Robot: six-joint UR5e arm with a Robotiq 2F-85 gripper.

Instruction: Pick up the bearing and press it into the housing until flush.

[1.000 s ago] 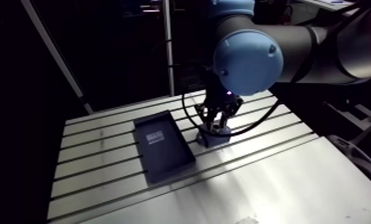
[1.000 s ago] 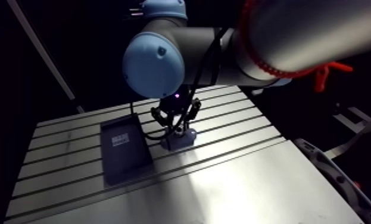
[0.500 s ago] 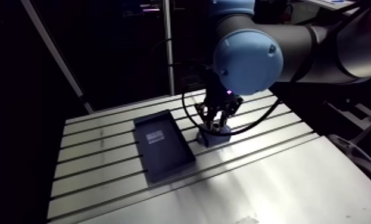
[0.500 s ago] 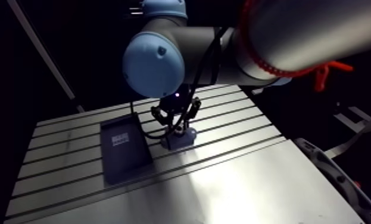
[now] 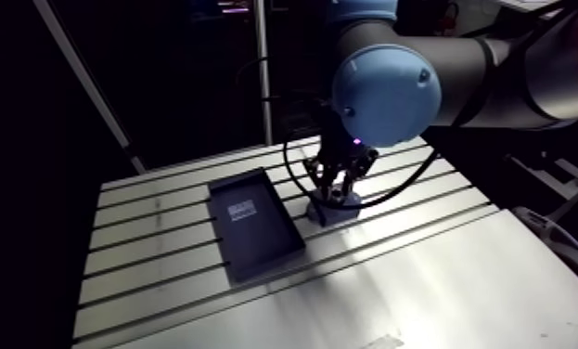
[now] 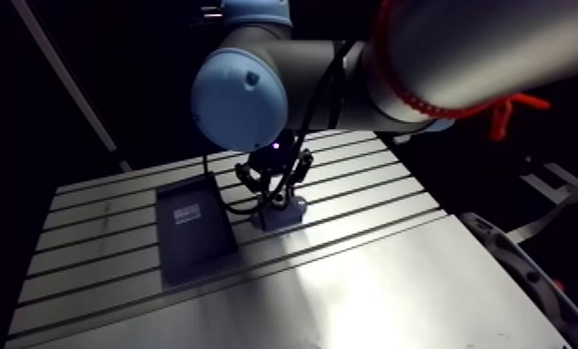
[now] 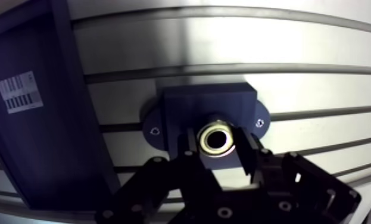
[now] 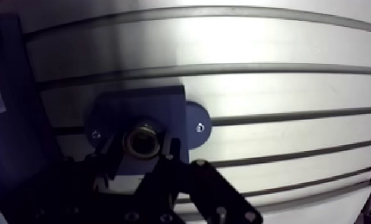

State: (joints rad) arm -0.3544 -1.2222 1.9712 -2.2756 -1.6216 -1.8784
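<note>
1. Insertion is the step in hand: the bearing is off the table and sits directly over the housing, which lies right under the gripper.
2. The gripper's two fingers stand close against opposite sides of the bearing, pinching it between them; its bright ring faces up between the pads.
3. The housing is a dark block with a small screwed flange on each side. It rests flat on the table, just ahead of and beneath the fingertips.
4. A dark tray with a barcode label lies beside the gripper, near the housing but apart from it.
5. How deep the bearing already sits in the bore cannot be read; the fingers hide its lower edge, so flushness is unconfirmed.
6. Judged from this, the next move calls for a straight downward push with the bearing kept square to the bore, since any tilt could jam it.
7. The fingertips are close to the housing's top face, so the final seating may need the grip released and the push made from above.
</note>
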